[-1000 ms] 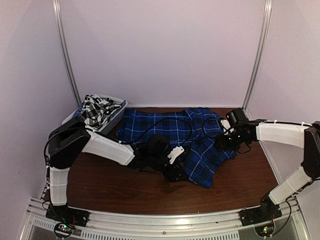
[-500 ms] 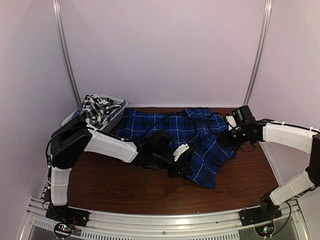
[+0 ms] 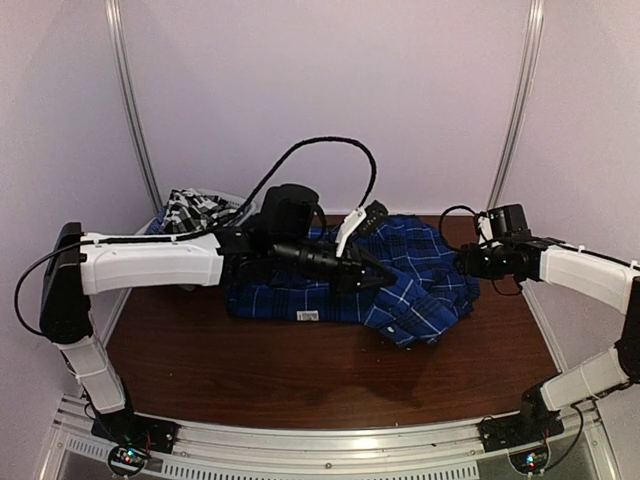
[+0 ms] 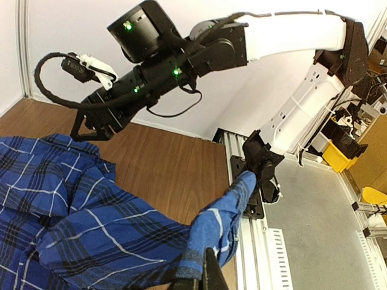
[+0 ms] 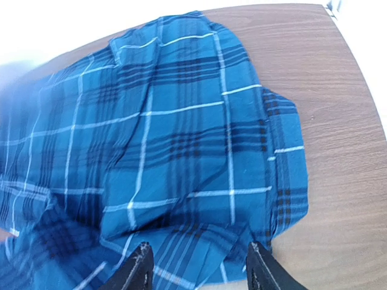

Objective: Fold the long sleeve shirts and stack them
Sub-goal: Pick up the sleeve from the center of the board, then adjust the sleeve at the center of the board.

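Comparing with a second ago: the left pincer (image 3: 375, 272) was spread and low at the near edge of the blue shirt (image 3: 300, 295). It is now clenched on a fold of that shirt and raised, with the arm stretched out level across the table (image 3: 250, 370). The left wrist view shows a narrow strip of blue cloth, probably a sleeve or hem, pinched at the fingertips and pulled taut.

The shirt still lies spread wide, with only a part lifted, just beside the basket (image 3: 238, 207), on its right-arm side. A small pale label (image 3: 308, 315) shows on the near edge.

Judgement: a fold is under way but not yet laid down, and nothing is stacked.

The right pincer (image 5: 201, 269) hovers at the end of the shirt far from the basket. Its fingers are apart and released, with cloth lying below them.

The checked shirt (image 3: 190, 212) is crumpled inside the basket.

Materials:
- Both shirts are soft woven plaid that creases readily.
- The blue shirt has navy bands and thin white lines.
- The table is smooth dark wood grain.
- The basket is white.
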